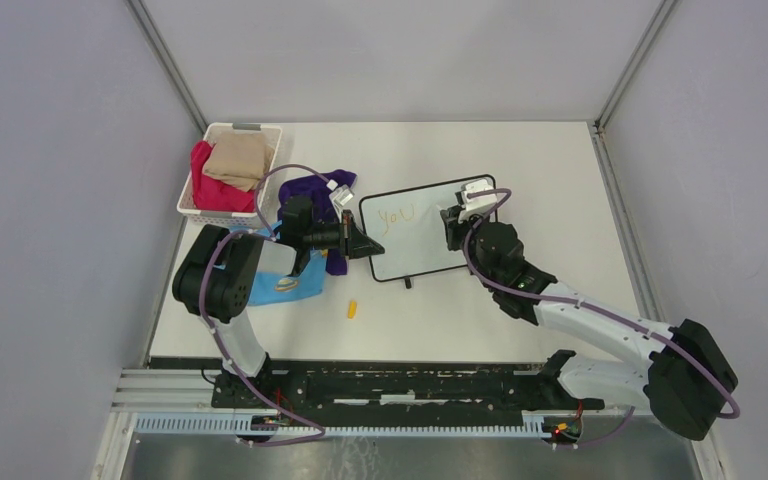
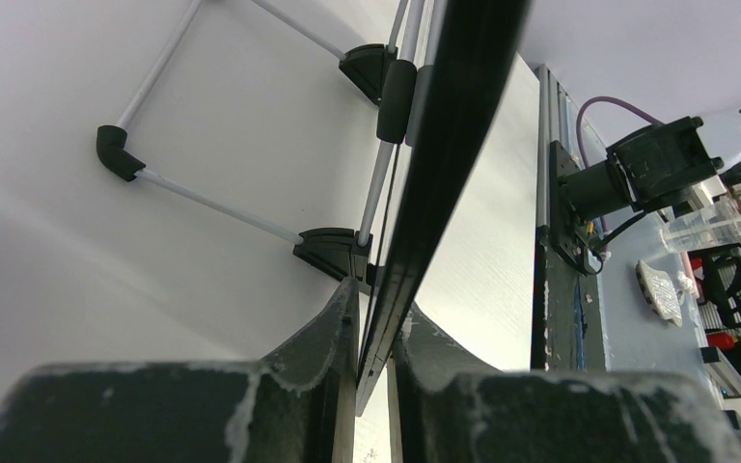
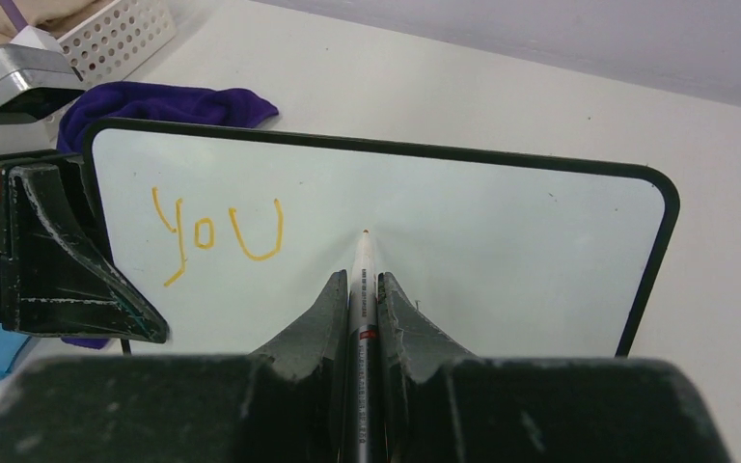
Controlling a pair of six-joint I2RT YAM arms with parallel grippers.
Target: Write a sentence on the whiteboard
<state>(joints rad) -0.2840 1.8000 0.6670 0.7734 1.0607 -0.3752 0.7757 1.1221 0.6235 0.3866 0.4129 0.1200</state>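
Note:
The whiteboard [image 1: 430, 235] stands tilted at mid-table, and its black frame runs edge-on [image 2: 444, 145] through the left wrist view. My left gripper [image 1: 370, 243] [image 2: 374, 318] is shut on the board's left edge. The sentence [image 3: 217, 236] reads "you" in yellow-orange letters [image 1: 397, 214] at the upper left of the board [image 3: 502, 241]. My right gripper [image 1: 455, 222] [image 3: 362, 289] is shut on a white marker [image 3: 363, 280]. The marker's tip is at the board face just right of the letters; I cannot tell whether it touches.
A white basket [image 1: 222, 212] of clothes sits at the back left. A purple cloth [image 1: 312, 188] [image 3: 154, 101] lies behind the board's left end, and a blue cloth [image 1: 280, 285] lies under the left arm. A small yellow cap [image 1: 352, 309] lies in front of the board.

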